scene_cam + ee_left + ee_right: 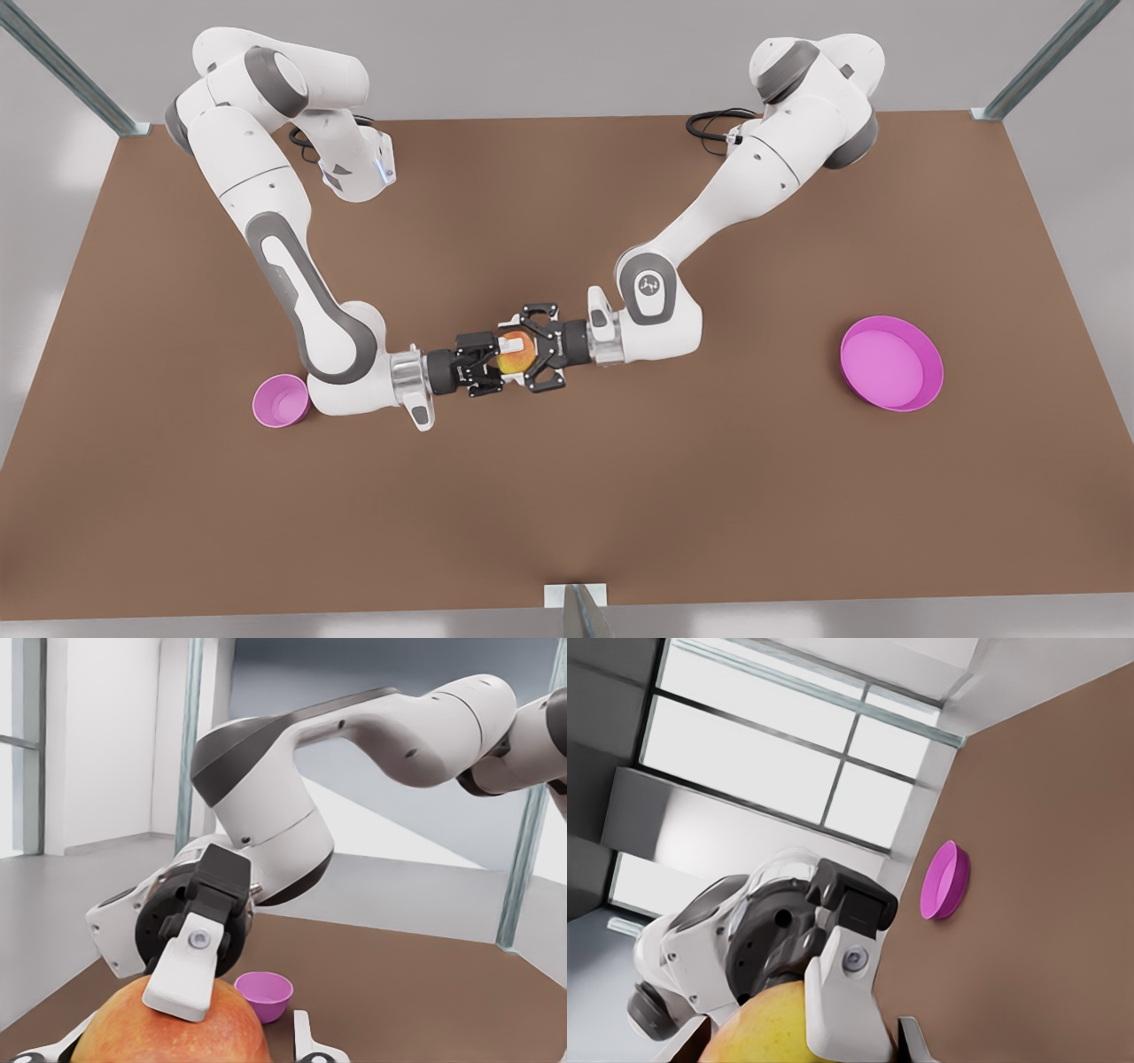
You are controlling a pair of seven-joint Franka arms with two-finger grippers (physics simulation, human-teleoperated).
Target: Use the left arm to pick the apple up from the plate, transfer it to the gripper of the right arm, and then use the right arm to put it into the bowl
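Apples: one small red-orange apple (515,356), mid-air, gripped by the right gripper.
Left gripper (532,354): fingers open around it.
Right gripper (493,359): fingers closed on it.
Dishes: one deep pink bowl (281,401), one wide magenta plate (891,363), on brown table (567,496).

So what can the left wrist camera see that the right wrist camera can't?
The left wrist view has the bowl and the right arm. The right wrist view has the plate and the left arm instead. Both share the apple, held by the right gripper above the table.
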